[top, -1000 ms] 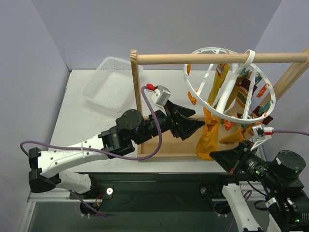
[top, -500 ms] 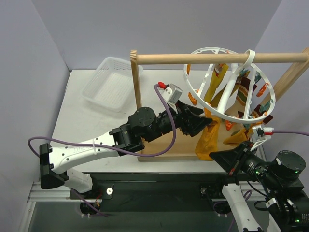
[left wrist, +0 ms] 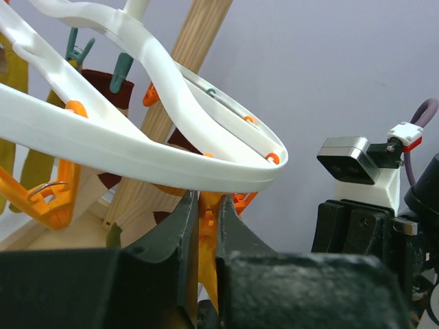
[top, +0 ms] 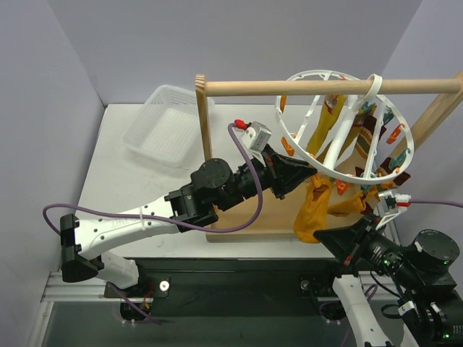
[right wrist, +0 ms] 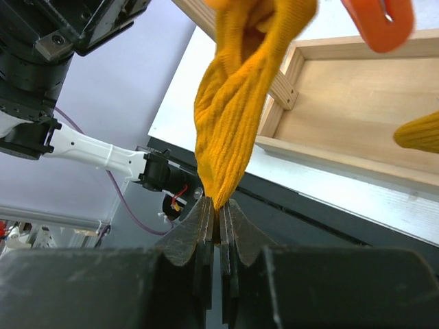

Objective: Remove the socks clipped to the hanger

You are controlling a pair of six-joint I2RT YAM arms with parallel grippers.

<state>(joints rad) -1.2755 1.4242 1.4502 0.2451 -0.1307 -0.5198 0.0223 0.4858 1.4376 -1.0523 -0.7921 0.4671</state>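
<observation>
The white ring hanger (top: 352,176) hangs from the wooden rod (top: 289,87). Mustard and striped socks (top: 370,141) hang inside it. One mustard sock (top: 313,206) hangs from the near rim. My left gripper (top: 309,173) reaches that rim and is shut on an orange clip (left wrist: 208,214) just under the white hanger band (left wrist: 137,147). My right gripper (top: 323,235) sits below and is shut on the mustard sock's lower tip. In the right wrist view the sock (right wrist: 240,116) stretches up from the right gripper (right wrist: 219,208). The sock's clipped top is just below the left fingertips.
A white mesh basket (top: 163,123) lies at the back left of the table. The wooden rack's base tray (right wrist: 350,103) sits under the hanger, its upright post (top: 204,119) behind my left arm. Another orange clip (right wrist: 377,20) and another mustard sock (right wrist: 418,133) hang nearby.
My left gripper moved right to the hanger's near rim and closed from wide open onto the orange clip. The right gripper stayed shut on the sock and barely moved.
</observation>
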